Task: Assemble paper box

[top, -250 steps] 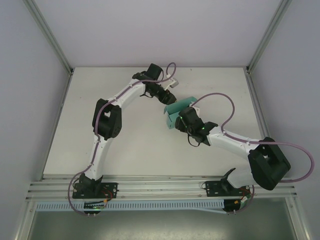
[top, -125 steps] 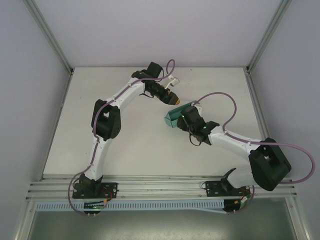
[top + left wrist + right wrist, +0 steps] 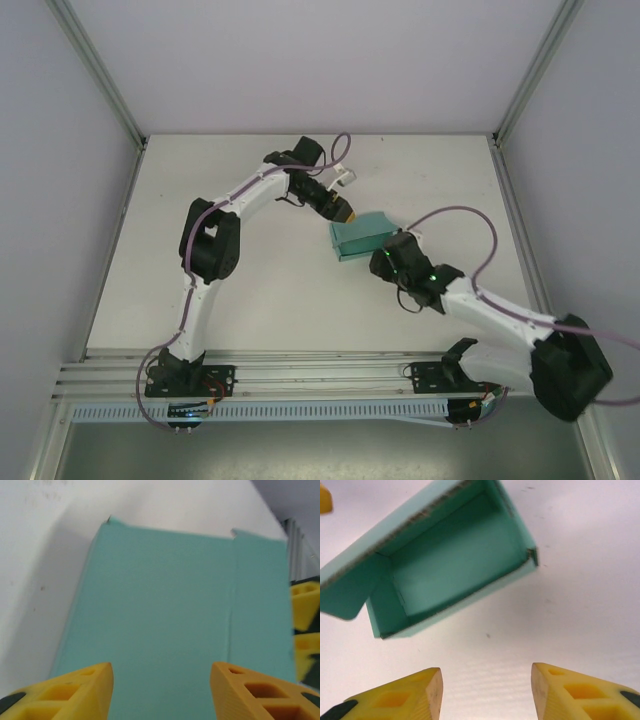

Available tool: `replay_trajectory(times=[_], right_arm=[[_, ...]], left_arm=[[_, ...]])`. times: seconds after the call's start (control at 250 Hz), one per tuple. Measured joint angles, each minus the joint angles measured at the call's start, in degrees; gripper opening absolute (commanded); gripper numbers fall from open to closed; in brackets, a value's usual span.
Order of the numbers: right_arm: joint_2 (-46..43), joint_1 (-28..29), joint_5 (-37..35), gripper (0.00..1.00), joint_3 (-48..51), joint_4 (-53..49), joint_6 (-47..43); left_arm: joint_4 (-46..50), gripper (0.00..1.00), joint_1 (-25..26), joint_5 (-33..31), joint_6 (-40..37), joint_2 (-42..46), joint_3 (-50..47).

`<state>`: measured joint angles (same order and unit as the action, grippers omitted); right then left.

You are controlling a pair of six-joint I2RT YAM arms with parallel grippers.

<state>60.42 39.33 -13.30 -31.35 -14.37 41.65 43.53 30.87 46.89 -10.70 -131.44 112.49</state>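
A folded teal box [image 3: 360, 236] is sitting on the white table [image 3: 250, 290], right of centre and about midway between the near and far edges, as two arms are reaching toward it from opposite sides. The left gripper [image 3: 343, 212] is hovering at the box's far left corner. The right gripper [image 3: 384, 258] is moving just beside its near right corner.

From the left wrist, a plain closed panel of the box is spreading across the frame. The left gripper's yellow fingers [image 3: 75, 692] are standing apart and released. The panel is running wider than the gap between them, so they are clamping nothing. Whether their tips are brushing the card cannot be told. The right gripper's yellow tips are peeking past the panel at that view's right edge.

From the right wrist, the box is lying on its side with its open mouth facing the camera and its hollow inside showing. A rounded flap [image 3: 342, 597] is sticking out at one end of the opening. The right gripper's fingers [image 3: 585, 692] are likewise spread and released, with only bare table showing between them. The box is lying beyond their tips, clear of both. One yellow tip of the left gripper is showing at that view's top left corner, on the box's other side.
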Motion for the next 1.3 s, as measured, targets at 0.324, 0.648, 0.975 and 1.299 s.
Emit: replay_trajectory(times=[0.324,0.648,0.975,1.299], right_arm=[[-3.9,-9.0,-0.8,0.78,-9.0,-10.4,-7.3],[14.4,-19.3,8.1,0.81,-21.7,-5.9,-18.1],[30.9,-19.8,18.1,0.74,-20.6,2.6,-21.8],[32.4,-20.5,23.7,0.67,-14.8,13.5,-18.8]], left_arm=[[-3.7,0.73,4.3,-23.9,7.7,8.1,-8.2],[-8.8,0.93,2.8,-29.3,22.6,15.3,-16.7],[-14.8,0.68,1.3,-19.8,33.6,9.2,-20.3],[-17.9,0.54,1.2,-16.9,35.4,7.6,-22.3]])
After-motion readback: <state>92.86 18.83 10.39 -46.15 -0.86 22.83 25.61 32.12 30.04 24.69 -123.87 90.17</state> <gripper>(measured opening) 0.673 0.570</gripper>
